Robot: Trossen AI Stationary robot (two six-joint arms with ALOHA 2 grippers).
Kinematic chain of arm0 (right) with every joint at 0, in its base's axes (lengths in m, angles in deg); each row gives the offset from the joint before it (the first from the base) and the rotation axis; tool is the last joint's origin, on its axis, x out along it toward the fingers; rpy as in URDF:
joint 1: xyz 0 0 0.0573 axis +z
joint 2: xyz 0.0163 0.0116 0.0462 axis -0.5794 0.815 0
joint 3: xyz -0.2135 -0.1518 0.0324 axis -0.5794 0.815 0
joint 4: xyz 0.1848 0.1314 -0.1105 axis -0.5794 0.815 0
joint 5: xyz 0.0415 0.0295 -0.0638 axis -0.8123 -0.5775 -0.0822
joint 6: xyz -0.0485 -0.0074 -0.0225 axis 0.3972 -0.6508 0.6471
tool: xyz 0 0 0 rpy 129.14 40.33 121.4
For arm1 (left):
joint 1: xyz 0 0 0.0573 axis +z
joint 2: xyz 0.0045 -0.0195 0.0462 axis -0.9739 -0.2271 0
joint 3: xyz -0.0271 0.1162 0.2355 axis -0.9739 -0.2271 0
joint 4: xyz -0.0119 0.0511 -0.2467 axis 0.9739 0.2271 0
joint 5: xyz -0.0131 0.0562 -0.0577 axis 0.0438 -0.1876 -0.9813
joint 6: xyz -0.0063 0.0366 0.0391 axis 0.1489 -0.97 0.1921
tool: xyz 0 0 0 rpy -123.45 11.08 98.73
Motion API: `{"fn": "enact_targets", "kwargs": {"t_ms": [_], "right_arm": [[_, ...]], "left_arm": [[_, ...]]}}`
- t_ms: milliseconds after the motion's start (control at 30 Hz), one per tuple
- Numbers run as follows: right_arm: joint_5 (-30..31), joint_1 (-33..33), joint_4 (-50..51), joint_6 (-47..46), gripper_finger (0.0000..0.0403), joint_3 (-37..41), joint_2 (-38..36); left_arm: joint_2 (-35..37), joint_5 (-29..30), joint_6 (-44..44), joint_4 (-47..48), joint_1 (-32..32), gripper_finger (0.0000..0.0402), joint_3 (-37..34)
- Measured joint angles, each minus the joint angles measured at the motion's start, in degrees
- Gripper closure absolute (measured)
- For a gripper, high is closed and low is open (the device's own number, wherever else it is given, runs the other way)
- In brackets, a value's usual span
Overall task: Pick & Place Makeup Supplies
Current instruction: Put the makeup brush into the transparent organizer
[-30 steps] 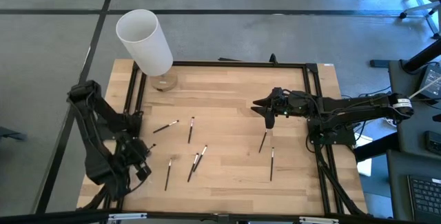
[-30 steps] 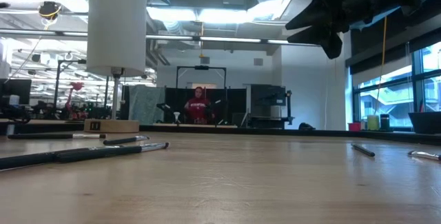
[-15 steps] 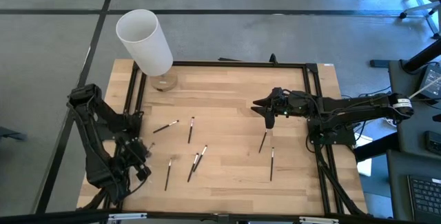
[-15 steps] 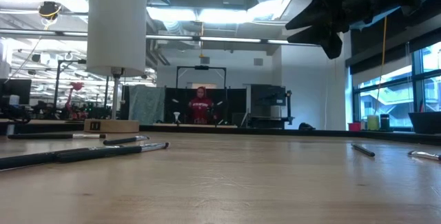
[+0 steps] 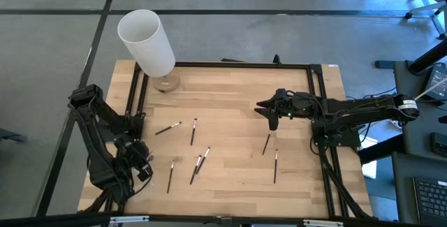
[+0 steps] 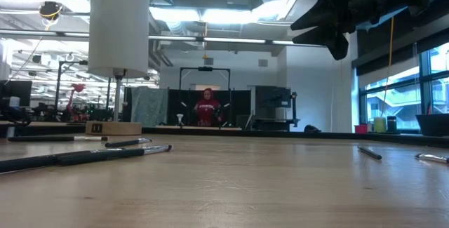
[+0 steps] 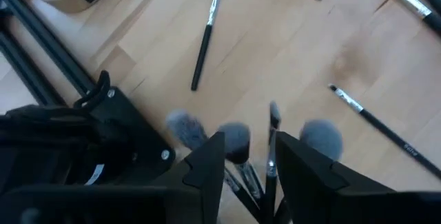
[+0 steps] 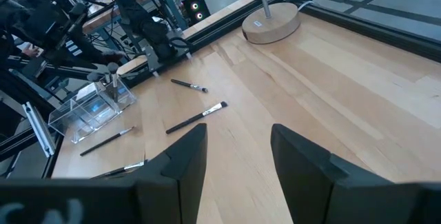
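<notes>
Several thin dark-handled makeup brushes (image 5: 193,130) lie flat and scattered on the wooden table; one pair (image 5: 266,143) lies near the right arm. My left gripper (image 5: 142,163) is open at the table's near left. In its wrist view the gripper (image 7: 251,162) has a finger on either side of fluffy grey brush heads (image 7: 238,138) that point up at the camera. Whether it touches them I cannot tell. A clear box (image 8: 96,107) sits there. My right gripper (image 5: 273,117) is open and empty, hovering well above the table (image 6: 335,42).
A tall white cylinder (image 5: 147,42) stands on a thin post with a round wooden base (image 5: 165,84) at the far left corner. A black frame rail (image 5: 244,65) borders the table. Bare wood lies in the middle and far right. A person (image 6: 207,105) stands far behind.
</notes>
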Motion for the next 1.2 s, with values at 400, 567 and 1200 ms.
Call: {"fn": "enact_targets", "kwargs": {"t_ms": [400,567,1200], "right_arm": [[0.1,0.0,-0.2,-0.7,0.0240,0.0,0.0],[0.2,0.0,-1.4,-2.1,0.0240,0.0,0.0],[2.6,0.0,0.7,1.6,0.0240,0.0,0.0]], "left_arm": [[3.6,7.8,-14.4,0.0,11.4,0.0276,8.9],[4.1,6.0,-24.2,-0.3,24.6,0.0276,9.6],[-4.7,-12.2,-62.6,-24.5,60.1,0.0277,-3.9]]}}
